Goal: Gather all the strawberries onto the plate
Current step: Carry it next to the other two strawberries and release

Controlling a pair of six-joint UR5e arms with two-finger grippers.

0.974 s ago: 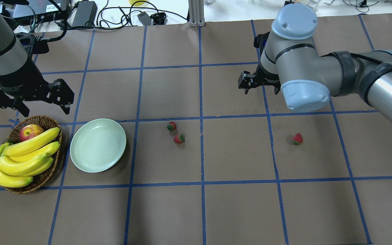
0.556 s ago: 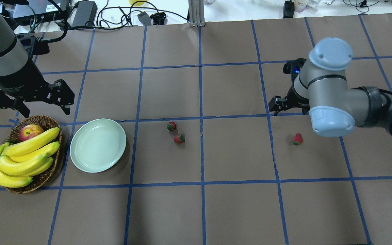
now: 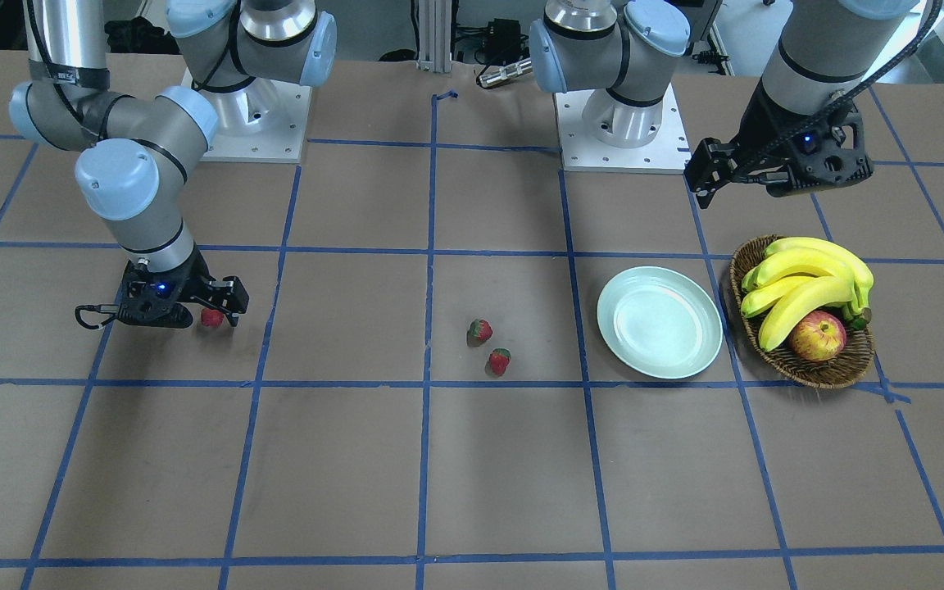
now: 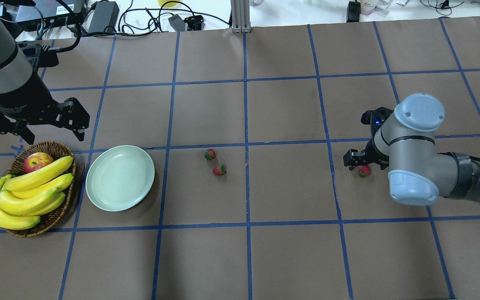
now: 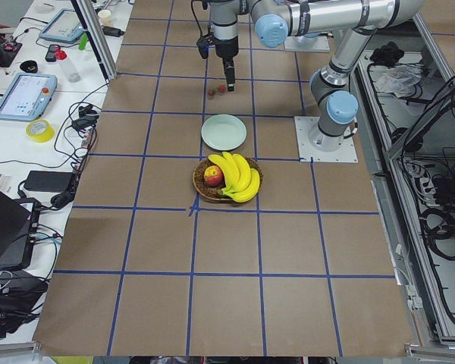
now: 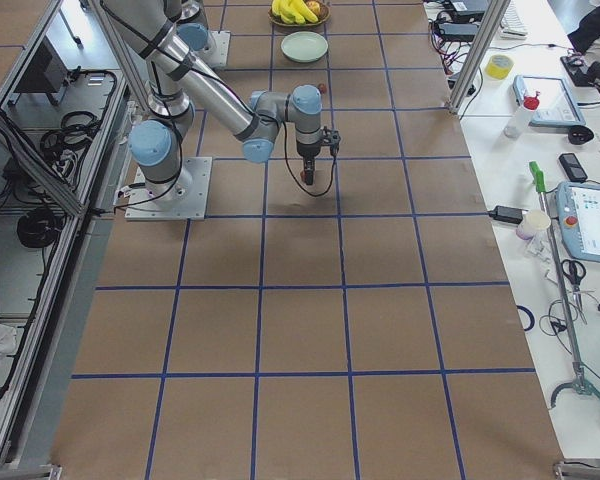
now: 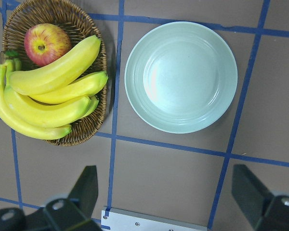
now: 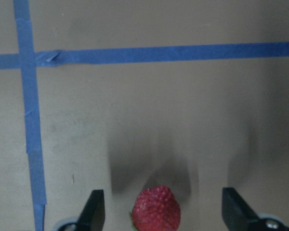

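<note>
Three tiny red strawberries [image 4: 219, 169] with green caps, none on the round pale mint-green plate [image 4: 120, 178] yet.
Right claw [image 4: 364, 166] is down at the brown paper table [image 4: 290, 258], fingers spread around one strawberry [image 8: 155, 210] with gaps on both sides. The other two sit close together, well off to its side toward the left claw [image 4: 52, 134]. That one hangs spread wide, with the plate just ahead of it and a brown wicker fruit basket [image 4: 63, 200] beside.

strawberries [image 4: 219, 169] red, green caps | plate [image 4: 120, 178] pale mint | table [image 4: 286, 258] brown, blue grid | bananas [image 4: 36, 175] yellow | basket [image 3: 824, 373] brown wicker
</note>
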